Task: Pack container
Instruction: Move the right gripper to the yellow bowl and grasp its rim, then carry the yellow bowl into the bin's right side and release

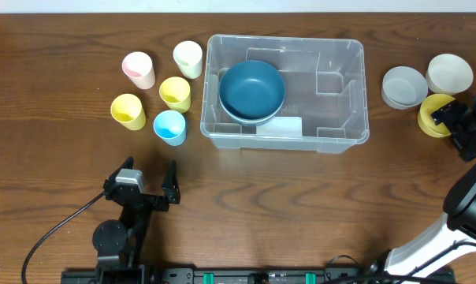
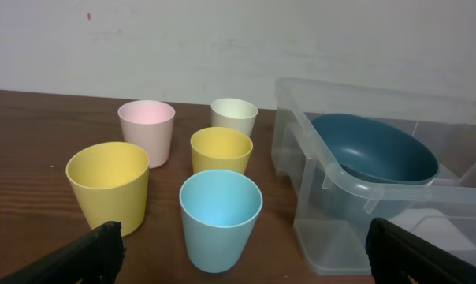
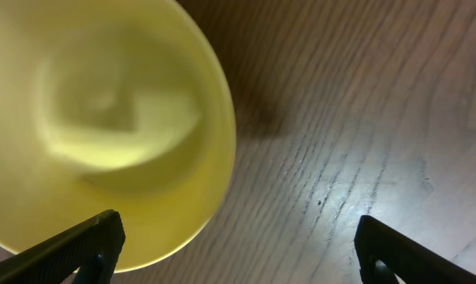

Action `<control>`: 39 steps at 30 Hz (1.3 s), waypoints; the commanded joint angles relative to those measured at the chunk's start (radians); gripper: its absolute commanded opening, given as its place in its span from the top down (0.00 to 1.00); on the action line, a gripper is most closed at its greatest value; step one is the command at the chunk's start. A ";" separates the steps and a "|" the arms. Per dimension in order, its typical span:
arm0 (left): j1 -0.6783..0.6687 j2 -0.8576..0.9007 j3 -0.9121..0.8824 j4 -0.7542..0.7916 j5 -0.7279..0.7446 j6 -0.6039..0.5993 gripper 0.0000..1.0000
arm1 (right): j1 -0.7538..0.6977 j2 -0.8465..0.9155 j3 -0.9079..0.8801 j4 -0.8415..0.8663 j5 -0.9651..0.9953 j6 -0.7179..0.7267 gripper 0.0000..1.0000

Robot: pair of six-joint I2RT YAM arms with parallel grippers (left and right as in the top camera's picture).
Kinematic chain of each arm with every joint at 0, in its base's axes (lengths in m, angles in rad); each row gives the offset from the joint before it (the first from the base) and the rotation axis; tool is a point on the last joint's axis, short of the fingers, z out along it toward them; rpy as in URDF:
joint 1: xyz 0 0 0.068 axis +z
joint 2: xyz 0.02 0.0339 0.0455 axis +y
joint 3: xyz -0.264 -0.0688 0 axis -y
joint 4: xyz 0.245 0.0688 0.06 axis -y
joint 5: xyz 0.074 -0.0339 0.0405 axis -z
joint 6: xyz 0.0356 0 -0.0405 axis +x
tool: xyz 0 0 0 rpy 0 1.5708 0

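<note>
A: Container (image 1: 342,101) – location?
B: Table centre, blue bowl (image 1: 252,90) inside, left end.
A: Pincers?
B: Left gripper (image 1: 150,172) – wide, holding nothing. Right gripper (image 3: 238,233) – wide, over yellow bowl (image 3: 104,118).

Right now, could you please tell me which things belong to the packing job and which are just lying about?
Job: container, blue bowl in it, pink cup, cream cup, left yellow cup, middle yellow cup, blue cup, grey bowl, white bowl, yellow bowl.
Lying about: nothing.

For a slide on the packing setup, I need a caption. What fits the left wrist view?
Open left gripper faces five pastel cups beside the clear container, which holds a dark blue bowl.
</note>
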State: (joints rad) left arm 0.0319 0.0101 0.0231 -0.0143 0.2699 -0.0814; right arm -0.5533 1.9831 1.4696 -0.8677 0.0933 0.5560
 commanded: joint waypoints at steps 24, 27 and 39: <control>0.005 -0.006 -0.019 -0.032 0.006 -0.005 0.02 | -0.079 0.087 0.035 -0.055 0.004 0.016 0.99; 0.005 -0.006 -0.019 -0.032 0.006 -0.005 0.02 | -0.096 0.087 0.118 -0.151 0.013 0.015 0.98; 0.004 -0.006 -0.019 -0.032 0.006 -0.005 0.02 | -0.104 0.080 0.934 -0.703 -0.237 0.060 0.99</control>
State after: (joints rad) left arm 0.0319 0.0101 0.0231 -0.0143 0.2699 -0.0814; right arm -0.6807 2.0823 2.2452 -1.5246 -0.0017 0.5987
